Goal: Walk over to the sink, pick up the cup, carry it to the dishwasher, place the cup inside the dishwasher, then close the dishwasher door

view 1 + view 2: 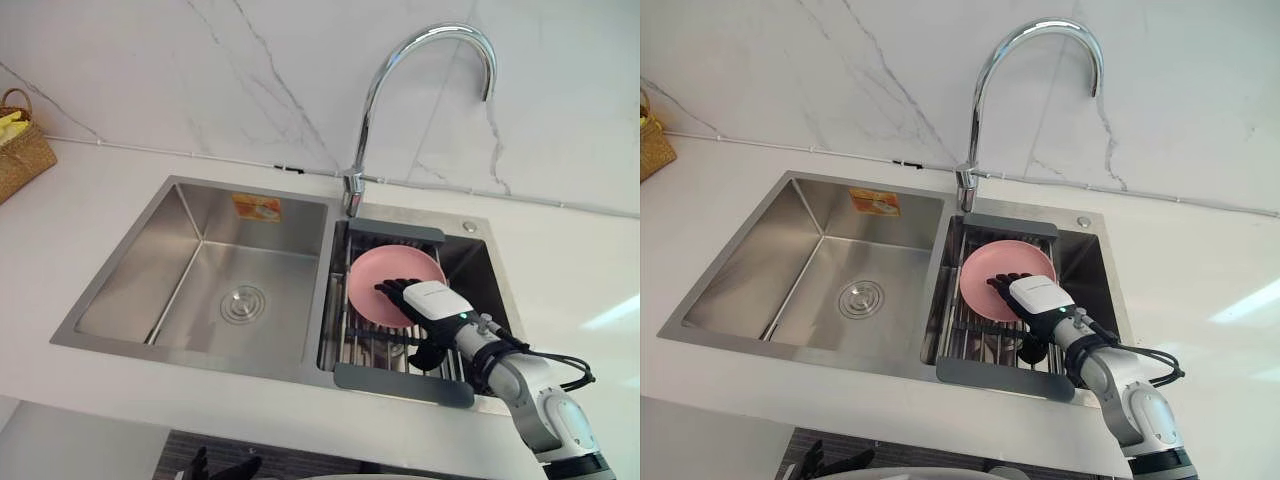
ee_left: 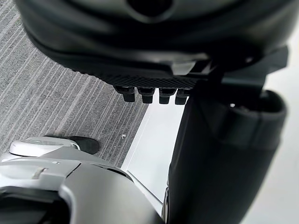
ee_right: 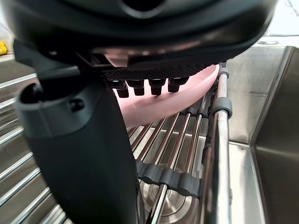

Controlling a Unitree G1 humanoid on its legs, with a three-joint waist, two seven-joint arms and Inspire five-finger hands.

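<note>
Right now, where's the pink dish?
In the head views, the pink dish sits tilted on the rack over the right basin, just in front of the faucet, with the right hand over its near edge.

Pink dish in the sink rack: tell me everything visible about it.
The pink dish is round, shallow, plain pale pink, smooth like plastic. It rests tilted on the metal bars of the drying rack over the sink's right basin, below the faucet. The right hand reaches over its near edge, fingers stretched across it.

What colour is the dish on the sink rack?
The dish is plain pink, clearest in the left eye view.
</note>
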